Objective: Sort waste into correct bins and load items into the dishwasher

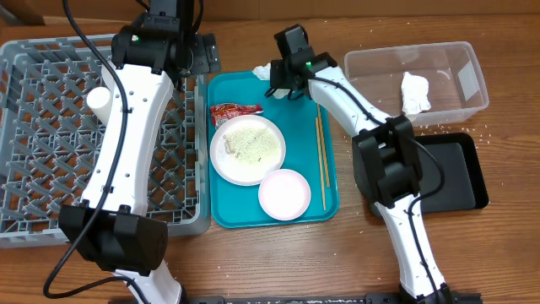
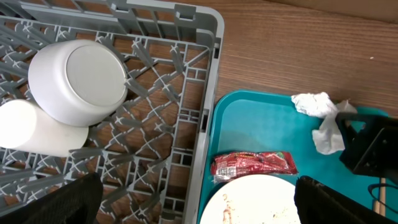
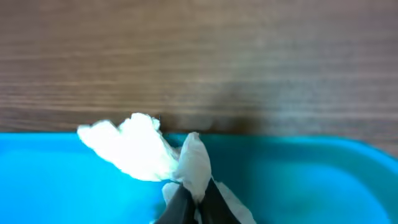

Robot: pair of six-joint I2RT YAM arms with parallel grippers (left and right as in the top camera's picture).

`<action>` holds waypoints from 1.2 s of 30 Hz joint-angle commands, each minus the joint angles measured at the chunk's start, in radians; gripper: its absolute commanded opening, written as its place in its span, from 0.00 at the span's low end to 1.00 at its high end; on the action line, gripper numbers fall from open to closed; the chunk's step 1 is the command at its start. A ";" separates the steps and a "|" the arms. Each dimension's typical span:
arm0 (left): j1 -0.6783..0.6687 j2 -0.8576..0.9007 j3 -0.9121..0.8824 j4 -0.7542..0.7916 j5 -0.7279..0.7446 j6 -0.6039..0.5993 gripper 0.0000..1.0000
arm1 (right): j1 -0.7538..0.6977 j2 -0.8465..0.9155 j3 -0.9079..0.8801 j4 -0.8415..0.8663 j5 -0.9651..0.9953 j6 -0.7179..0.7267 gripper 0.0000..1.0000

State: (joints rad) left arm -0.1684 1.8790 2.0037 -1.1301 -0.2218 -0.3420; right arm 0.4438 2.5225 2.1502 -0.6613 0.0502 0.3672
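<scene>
My right gripper (image 3: 194, 198) is shut on a crumpled white napkin (image 3: 134, 149) at the far edge of the teal tray (image 1: 224, 211); in the overhead view the gripper (image 1: 278, 88) is next to the napkin (image 1: 262, 72). The red-and-white wrapper (image 2: 254, 164) lies beside the large plate (image 1: 247, 149), which carries rice grains. A small bowl (image 1: 284, 194) and chopsticks (image 1: 321, 160) are on the tray. My left gripper (image 2: 205, 200) is open and empty above the rim of the grey dish rack (image 1: 51, 224). Two white cups (image 2: 78, 81) (image 2: 31, 127) lie in the rack.
The clear tub (image 1: 460, 59) at the back right holds one napkin (image 1: 415, 91). The black tray (image 1: 460, 173) sits in front of it, behind my right arm. Loose rice grains (image 1: 439, 128) lie on the wooden table between them.
</scene>
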 commanded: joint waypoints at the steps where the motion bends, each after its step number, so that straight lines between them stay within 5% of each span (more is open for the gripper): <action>1: 0.000 0.005 0.003 0.001 -0.014 -0.018 1.00 | -0.026 -0.054 0.013 -0.038 0.053 0.085 0.04; 15: -0.002 0.005 0.003 0.001 -0.014 -0.018 1.00 | -0.312 -0.508 0.013 -0.465 0.222 0.377 0.04; 21: 0.000 0.005 0.003 0.001 -0.014 -0.018 1.00 | -0.412 -0.510 -0.034 -0.608 0.150 0.438 0.06; 24: -0.002 0.005 0.003 0.001 -0.014 -0.018 1.00 | -0.413 -0.510 -0.084 -0.582 0.155 0.437 0.31; 27: -0.002 0.005 0.003 0.001 -0.014 -0.018 1.00 | -0.414 -0.510 -0.137 -0.541 0.154 0.438 0.82; 28: -0.002 0.005 0.003 0.001 -0.014 -0.018 1.00 | -0.414 -0.510 -0.144 -0.537 0.154 0.438 0.91; 30: -0.002 0.005 0.003 0.002 -0.014 -0.018 1.00 | -0.415 -0.510 -0.148 -0.537 0.154 0.437 1.00; 36: -0.002 0.006 0.003 0.002 -0.014 -0.018 1.00 | -0.416 -0.566 -0.105 -0.586 0.107 0.437 1.00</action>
State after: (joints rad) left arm -0.1684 1.8790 2.0037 -1.1301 -0.2218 -0.3420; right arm 0.0277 2.0205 2.0048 -1.2312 0.1867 0.7937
